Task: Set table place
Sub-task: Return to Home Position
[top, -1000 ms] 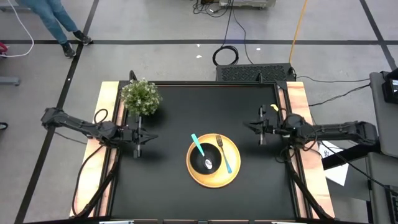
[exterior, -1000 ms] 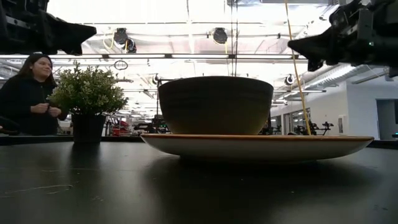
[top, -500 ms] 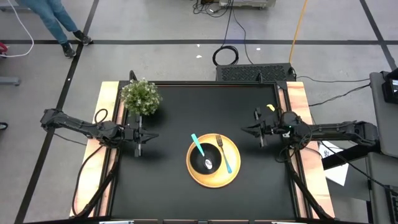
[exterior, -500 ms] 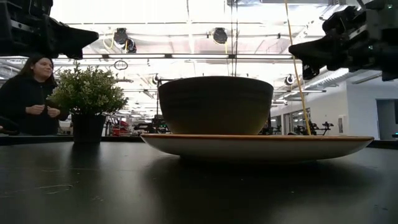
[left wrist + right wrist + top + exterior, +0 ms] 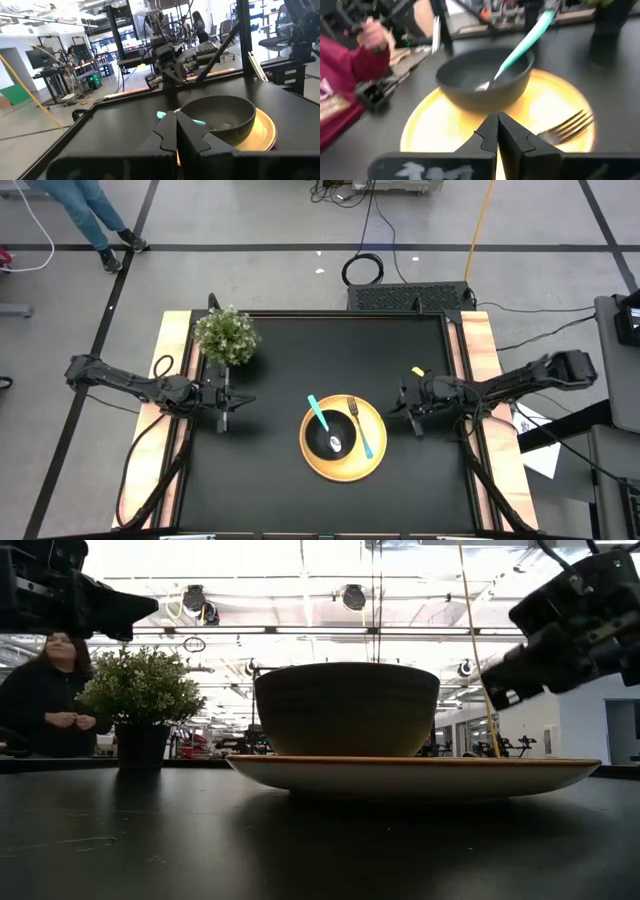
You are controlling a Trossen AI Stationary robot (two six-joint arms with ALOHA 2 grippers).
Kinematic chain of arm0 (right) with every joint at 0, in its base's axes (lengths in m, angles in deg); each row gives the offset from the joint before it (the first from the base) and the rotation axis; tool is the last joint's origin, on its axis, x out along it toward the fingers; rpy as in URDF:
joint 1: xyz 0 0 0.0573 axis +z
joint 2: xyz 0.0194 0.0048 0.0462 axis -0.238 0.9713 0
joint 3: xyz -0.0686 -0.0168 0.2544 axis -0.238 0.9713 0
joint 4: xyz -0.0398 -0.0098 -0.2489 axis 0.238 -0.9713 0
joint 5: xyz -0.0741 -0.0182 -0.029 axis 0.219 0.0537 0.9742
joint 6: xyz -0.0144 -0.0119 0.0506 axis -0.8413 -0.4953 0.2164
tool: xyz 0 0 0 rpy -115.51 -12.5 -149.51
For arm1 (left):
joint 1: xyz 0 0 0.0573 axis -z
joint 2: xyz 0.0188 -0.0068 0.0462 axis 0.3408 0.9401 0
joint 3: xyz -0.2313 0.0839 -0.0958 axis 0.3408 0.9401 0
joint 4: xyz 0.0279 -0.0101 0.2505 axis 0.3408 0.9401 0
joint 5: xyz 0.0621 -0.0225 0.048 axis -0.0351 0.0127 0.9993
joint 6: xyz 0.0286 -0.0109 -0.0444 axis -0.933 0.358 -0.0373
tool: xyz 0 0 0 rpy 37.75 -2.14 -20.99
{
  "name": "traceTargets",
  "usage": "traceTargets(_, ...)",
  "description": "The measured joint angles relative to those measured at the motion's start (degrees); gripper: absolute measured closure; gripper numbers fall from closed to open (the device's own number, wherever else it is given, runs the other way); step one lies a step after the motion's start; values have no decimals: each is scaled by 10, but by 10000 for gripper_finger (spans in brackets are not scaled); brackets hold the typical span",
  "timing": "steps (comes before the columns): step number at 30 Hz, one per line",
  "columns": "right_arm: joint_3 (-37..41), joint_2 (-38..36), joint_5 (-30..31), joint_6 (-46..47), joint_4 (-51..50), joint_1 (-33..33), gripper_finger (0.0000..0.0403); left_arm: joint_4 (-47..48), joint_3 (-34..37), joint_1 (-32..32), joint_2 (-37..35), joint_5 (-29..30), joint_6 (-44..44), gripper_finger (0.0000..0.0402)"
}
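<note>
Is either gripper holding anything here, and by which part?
Nothing is held: left gripper and right gripper are shut and empty; spoon rests in the bowl, fork on the plate.

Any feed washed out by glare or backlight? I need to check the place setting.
Low view: the bright ceiling lights behind leave the black bowl and yellow plate as dark silhouettes. High view: even light; the spoon and fork read clearly.

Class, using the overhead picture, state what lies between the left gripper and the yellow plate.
Nothing. In the high view, only bare black table separates the left gripper from the plate; the plant stands off to one side.
</note>
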Motion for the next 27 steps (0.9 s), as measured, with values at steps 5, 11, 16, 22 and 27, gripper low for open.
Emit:
traceTargets(5,-25,50,39,-6,-1,25,403,1,0,0,0,0,7,401)
traceTargets(11,-34,68,45,-21,21,27,403,7,0,0,0,0,12,401)
traceTargets(16,-34,62,30,-35,31,27,403,7,0,0,0,0,2,401)
traceTargets(22,-35,16,31,-63,56,7,403,-10,0,0,0,4,-5,401)
traceTargets(27,-36,-37,32,-50,11,-19,403,-7,0,0,0,5,-5,401)
